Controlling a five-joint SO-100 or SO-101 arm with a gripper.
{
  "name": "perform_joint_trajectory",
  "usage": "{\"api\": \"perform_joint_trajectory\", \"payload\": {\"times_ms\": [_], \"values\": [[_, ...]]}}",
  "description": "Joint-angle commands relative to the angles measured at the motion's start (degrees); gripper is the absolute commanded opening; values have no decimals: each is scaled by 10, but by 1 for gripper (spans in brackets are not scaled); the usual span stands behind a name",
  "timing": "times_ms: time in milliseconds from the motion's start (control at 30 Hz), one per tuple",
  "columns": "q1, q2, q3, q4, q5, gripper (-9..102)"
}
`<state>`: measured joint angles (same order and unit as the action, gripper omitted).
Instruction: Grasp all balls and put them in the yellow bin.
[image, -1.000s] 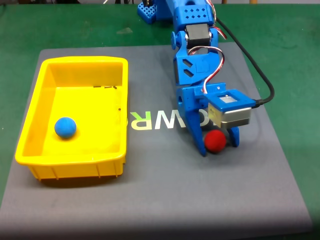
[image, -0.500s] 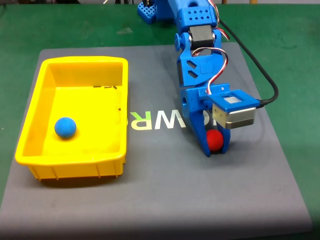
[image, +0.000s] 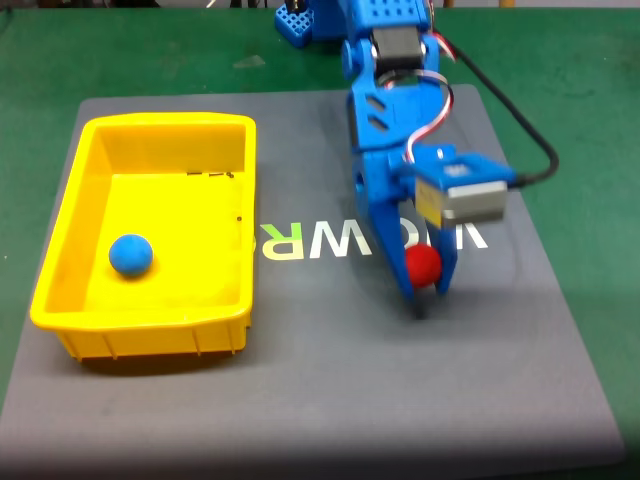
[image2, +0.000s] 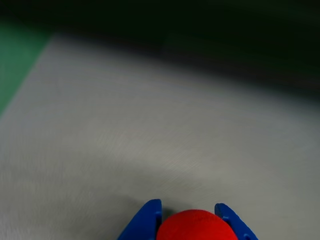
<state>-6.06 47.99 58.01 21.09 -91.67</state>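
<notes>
Fixed view: blue arm (image: 385, 110) comes in from the top edge and reaches down and toward the camera over the grey mat (image: 300, 380), links nearly in line, wrist pitched down so the gripper (image: 425, 290) points at the mat. Gripper is closed on the red ball (image: 422, 264), which sits between the fingers just under the grey camera block (image: 465, 195) on the wrist. Tips look just above the mat with a shadow under them; can't tell whether they touch it. Black cable (image: 520, 140) loops off the wrist to the right. Wrist view: gripper (image2: 189, 220) at the bottom edge, both blue fingertips (image2: 147, 217) hugging the red ball (image2: 195, 227) left and right, blurred grey mat (image2: 150, 130) beyond, green surface (image2: 17, 55) in the top-left corner. Bin (image: 60, 290) sits on the left side of the mat in the fixed view, well apart from the gripper, long side running away from the camera. Blue ball (image: 131, 254) lies on the bin floor, left of centre, toward the near wall. White and yellow lettering (image: 310, 240) on the mat between bin and arm, partly covered by the arm. Green surface (image: 580, 90) surrounds the mat.
</notes>
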Motion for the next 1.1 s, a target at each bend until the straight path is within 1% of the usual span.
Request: {"api": "perform_joint_trajectory", "payload": {"times_ms": [0,367,700,833,1067], "values": [[37,90,-40,-2,5,0],[156,167,-29,44,-2,0],[262,214,32,50,-15,0],[286,227,56,52,-23,0],[292,239,81,52,-23,0]]}}
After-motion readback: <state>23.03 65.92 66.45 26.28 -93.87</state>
